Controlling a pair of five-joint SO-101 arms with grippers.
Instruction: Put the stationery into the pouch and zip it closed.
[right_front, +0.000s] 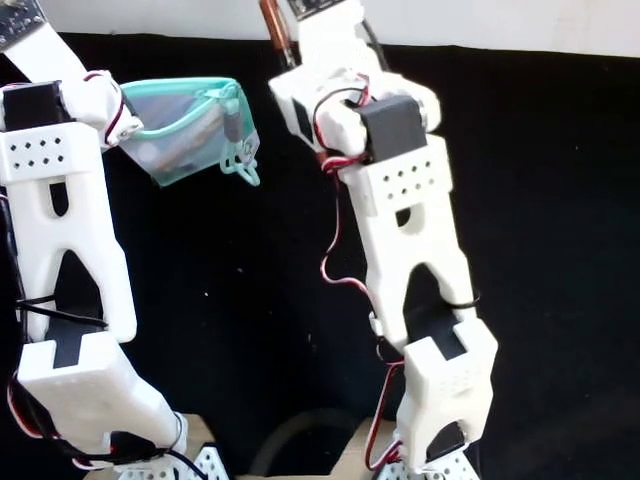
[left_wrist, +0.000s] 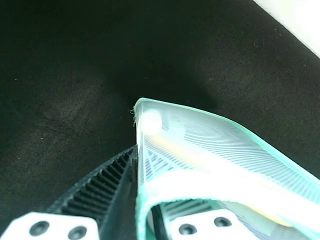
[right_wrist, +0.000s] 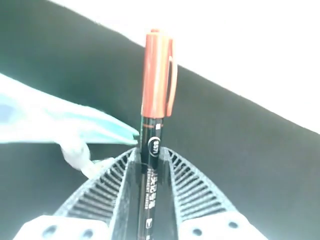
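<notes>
Black cloth (right_front: 560, 250) | left gripper (left_wrist: 142, 172) clamped on pouch (right_front: 190, 130) edge, pouch held above cloth | right gripper (right_wrist: 150, 157) closed around pen (right_wrist: 157, 75), long axis along fingers, cap outward, just beside pouch's zip-pull end

- I get bright, even light; the white arms (right_front: 60, 230) look bright but keep their detail in the high view.
- The black table (right_front: 560, 250) swallows light; shadows on it are faint.
- The pouch (left_wrist: 210, 150) looks washed-out, with a soft shadow beside it.
- The pale strip (right_wrist: 240, 45) behind the pen (right_wrist: 157, 75) blows out white.
</notes>
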